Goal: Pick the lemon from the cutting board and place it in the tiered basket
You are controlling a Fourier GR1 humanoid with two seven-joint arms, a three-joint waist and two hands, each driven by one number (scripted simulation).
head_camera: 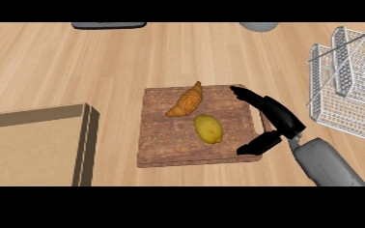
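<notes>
A: Lemon point(208, 128) grabbed yet?
B: No. It lies on the cutting board point(164, 145), just left of the right hand point(279, 121), whose fingers are spread, probably not touching. The tiered basket point(335, 104) waits to its right.

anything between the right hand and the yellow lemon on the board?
Nothing. In the head view only bare brown wooden cutting board separates the open black right hand from the yellow lemon; the orange-brown croissant lies off that line, above the lemon.
</notes>
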